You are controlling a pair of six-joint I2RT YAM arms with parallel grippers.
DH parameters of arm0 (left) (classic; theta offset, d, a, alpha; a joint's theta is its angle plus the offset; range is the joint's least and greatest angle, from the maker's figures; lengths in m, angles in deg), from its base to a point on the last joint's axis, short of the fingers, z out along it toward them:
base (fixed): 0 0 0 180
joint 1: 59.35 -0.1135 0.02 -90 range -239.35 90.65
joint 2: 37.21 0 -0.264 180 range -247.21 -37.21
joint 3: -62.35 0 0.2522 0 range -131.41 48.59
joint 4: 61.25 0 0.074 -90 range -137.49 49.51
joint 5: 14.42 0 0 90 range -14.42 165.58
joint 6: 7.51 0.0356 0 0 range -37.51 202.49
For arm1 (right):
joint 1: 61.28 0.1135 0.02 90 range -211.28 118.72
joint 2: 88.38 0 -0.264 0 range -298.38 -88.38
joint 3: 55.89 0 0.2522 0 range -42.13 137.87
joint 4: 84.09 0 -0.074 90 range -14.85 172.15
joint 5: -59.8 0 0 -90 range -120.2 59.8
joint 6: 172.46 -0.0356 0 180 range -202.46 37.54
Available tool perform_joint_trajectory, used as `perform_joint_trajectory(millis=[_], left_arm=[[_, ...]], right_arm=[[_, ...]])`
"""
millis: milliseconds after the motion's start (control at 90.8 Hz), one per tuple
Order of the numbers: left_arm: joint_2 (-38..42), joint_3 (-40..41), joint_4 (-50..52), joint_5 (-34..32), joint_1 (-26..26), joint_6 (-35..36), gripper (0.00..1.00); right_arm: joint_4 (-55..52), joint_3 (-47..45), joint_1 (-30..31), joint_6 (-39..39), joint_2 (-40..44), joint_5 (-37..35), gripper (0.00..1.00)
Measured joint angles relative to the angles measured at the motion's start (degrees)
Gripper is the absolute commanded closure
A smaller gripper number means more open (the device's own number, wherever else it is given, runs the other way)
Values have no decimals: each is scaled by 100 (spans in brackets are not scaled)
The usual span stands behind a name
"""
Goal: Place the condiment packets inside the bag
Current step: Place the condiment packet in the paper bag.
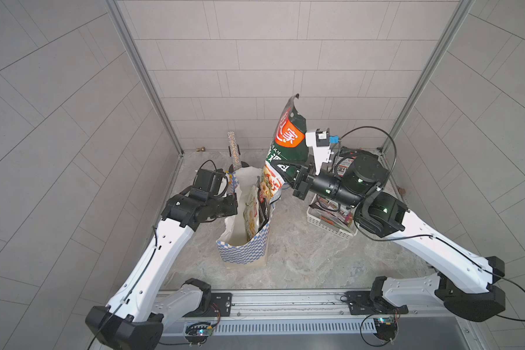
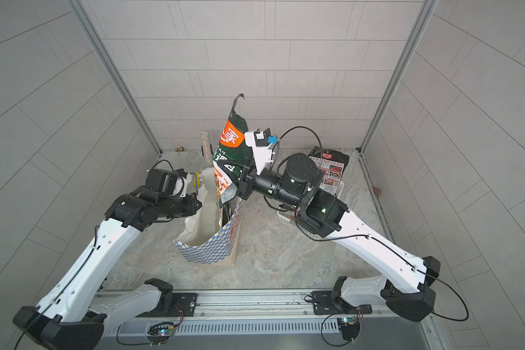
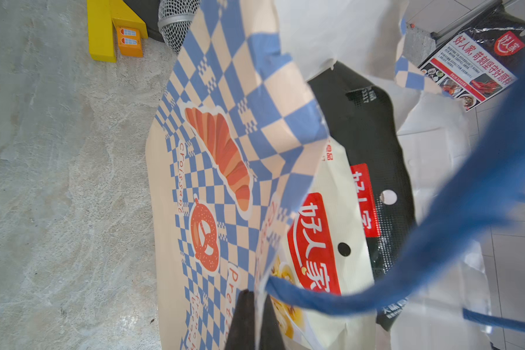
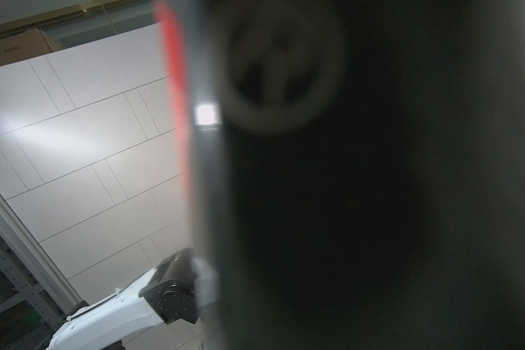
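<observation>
While bag (image 1: 243,251) holds packets (image 1: 250,212) | left pincer (image 1: 233,202) clamps bag | right pincer (image 1: 296,180) clamps green packet (image 1: 294,151)

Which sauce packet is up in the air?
The dark green packet with orange logo, held by the right gripper above the bag; the rest sit in bag or basket.

**Green packet held tall at the bag's mouth**

Your right gripper (image 1: 295,179) is clamped low on one edge of a dark green packet (image 1: 286,142) with an orange logo. The packet stands tall, and its lower end reaches down to the right rim of the bag (image 1: 243,250). Your left gripper (image 1: 232,202) pinches the bag's left rim, and the mouth gapes open. Cream and black packets (image 1: 253,212) stand inside against the right wall. Under your right arm, a white basket (image 1: 331,225) on the counter (image 1: 300,257) holds more pouches (image 1: 335,218).
</observation>
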Motion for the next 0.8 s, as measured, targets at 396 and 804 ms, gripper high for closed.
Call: perform_joint_trajectory(millis=[396, 804], left_arm=[[426, 76, -96, -13, 0, -479, 100], [584, 269, -247, -46, 0, -1058, 100]], right_arm=[[-52, -55, 2, -96, -726, 210, 100], [201, -743, -2, -433, -942, 297, 100]])
